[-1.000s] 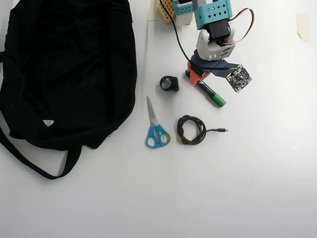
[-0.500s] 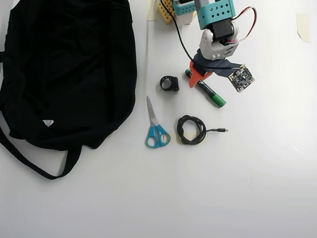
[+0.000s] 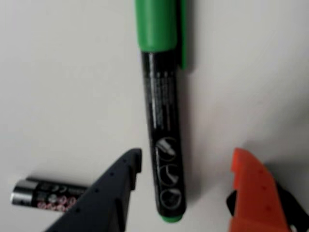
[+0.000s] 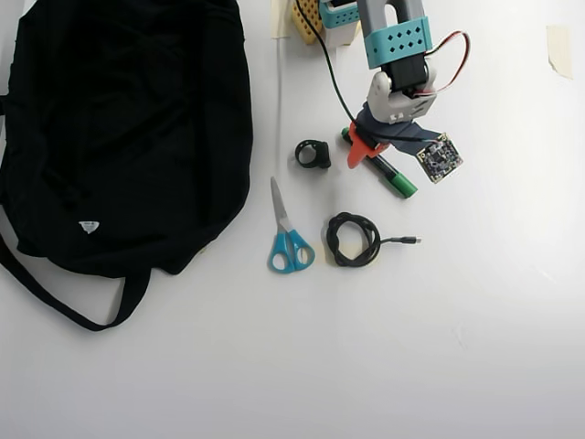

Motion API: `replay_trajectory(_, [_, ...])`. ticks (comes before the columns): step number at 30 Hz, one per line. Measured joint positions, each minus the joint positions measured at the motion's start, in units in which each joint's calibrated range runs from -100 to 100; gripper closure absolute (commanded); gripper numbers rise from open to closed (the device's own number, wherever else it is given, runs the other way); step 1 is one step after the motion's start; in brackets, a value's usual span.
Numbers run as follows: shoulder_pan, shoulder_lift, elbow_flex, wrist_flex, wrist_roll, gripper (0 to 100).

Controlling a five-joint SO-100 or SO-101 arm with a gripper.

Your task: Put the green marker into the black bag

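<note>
The hand (image 3: 186, 169) is open, its dark finger (image 3: 111, 193) on the left of the wrist view and its orange finger (image 3: 251, 193) on the right. The marker (image 3: 164, 145) lies flat on the white counter (image 3: 63, 87) between the two fingers, nearer the dark one, and neither finger visibly touches it. Its green cap points away from the hand and its green end sits between the fingertips. A small battery (image 3: 46, 195) lies on the counter just left of the dark finger.

In the overhead view the hand (image 4: 370, 151) hangs over the marker (image 4: 393, 178) near the middle of the counter's far edge. The bag (image 4: 119, 128) fills the far left corner, well apart from the marker; its inside cannot be seen. Between bag and marker lie a small black ring-like object (image 4: 313, 154), scissors (image 4: 288, 233) and a coiled cable (image 4: 354, 240).
</note>
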Motion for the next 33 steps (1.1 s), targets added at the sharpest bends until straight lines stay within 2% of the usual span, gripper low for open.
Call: replay_trajectory(33, [-1.54,4.82,0.0,-0.52,-0.29,76])
